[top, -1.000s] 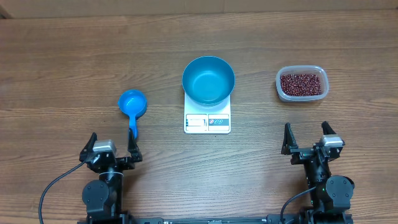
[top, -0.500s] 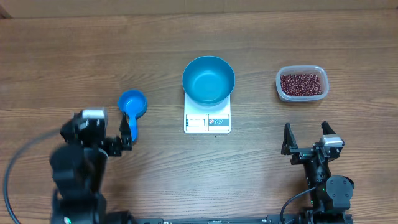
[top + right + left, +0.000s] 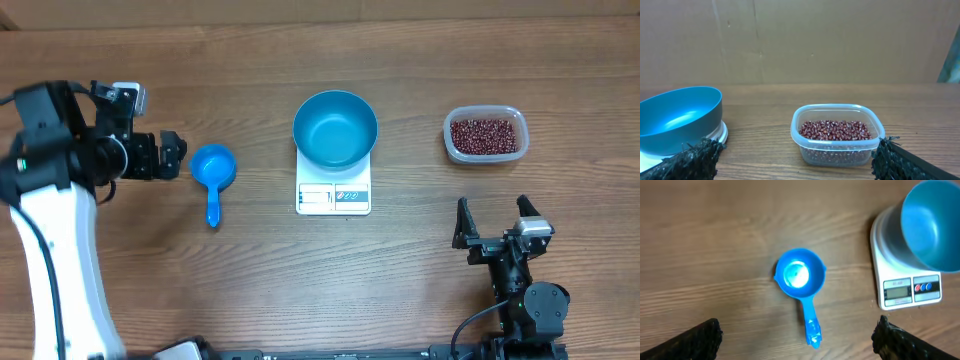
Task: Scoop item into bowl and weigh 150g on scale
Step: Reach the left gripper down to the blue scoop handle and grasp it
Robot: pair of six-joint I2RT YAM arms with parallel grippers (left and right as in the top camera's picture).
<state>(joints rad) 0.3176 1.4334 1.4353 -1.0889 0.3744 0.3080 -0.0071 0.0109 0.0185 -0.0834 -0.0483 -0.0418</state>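
Note:
The dark red-brown beans [image 3: 485,134] fill a clear plastic tub [image 3: 452,146] at the right. The blue bowl [image 3: 335,128] stands empty on the white scale [image 3: 333,197] in the middle. A small blue scoop [image 3: 212,166] lies left of the scale, handle toward me. My left gripper [image 3: 175,156] hangs open in the air just left of the scoop, which lies between and beyond its fingertips [image 3: 700,340] in the left wrist view. My right gripper [image 3: 492,225] rests open near the front edge, facing the tub [image 3: 837,145] and beans [image 3: 835,130], with nothing in it.
The left arm's white link [image 3: 60,250] reaches up along the table's left side. The bowl [image 3: 680,120] is at the left of the right wrist view. Bare wooden tabletop [image 3: 300,280] lies between the two arm bases.
The left arm has lifted from its rest at the front edge and swung back and left, its gripper now beside the scoop. The right arm has not moved.

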